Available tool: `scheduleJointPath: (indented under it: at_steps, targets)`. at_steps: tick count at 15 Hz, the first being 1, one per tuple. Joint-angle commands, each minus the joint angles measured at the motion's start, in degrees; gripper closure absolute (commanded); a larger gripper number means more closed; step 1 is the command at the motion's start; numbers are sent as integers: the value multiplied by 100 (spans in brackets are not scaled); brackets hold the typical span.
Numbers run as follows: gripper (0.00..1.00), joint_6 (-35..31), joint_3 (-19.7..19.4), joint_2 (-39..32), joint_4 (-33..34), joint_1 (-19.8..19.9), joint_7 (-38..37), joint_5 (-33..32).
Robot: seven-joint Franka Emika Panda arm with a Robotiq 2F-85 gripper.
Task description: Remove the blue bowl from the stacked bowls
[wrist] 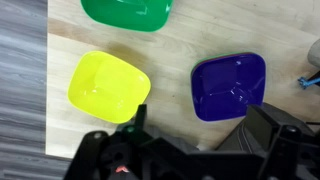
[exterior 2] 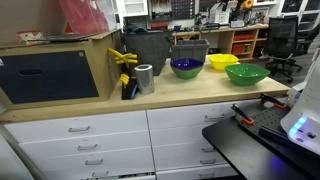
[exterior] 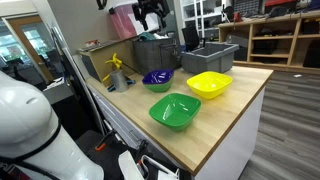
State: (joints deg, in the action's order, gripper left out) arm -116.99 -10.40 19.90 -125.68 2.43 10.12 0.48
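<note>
While the claw [wrist: 195, 125] hovers high with jaws spread, the blue bowl [wrist: 228, 87] sits below and slightly ahead in the wrist view, the yellow bowl [wrist: 108, 87] beside it.

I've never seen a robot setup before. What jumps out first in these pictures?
Several glossy, brightly coloured bowls stand out against the pale wooden counter. The blue bowl and yellow bowl sit side by side, and a green bowl sits apart from them, so the three form a loose triangle. In an exterior view, the robot's black gripper hangs high above the bowls, touching nothing.
</note>
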Motion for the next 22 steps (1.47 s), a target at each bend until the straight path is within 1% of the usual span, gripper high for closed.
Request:
scheduleJointPath:
  at_steps: [1,12,17,22]
  targets:
    - [0,12,79,-9,11,93,28,35]
    - [0,12,79,-9,11,93,28,35]
    - [0,-186,189,-767,300,-8,-42,143]
    - [0,-725,471,-1793,654,-79,-89,292]
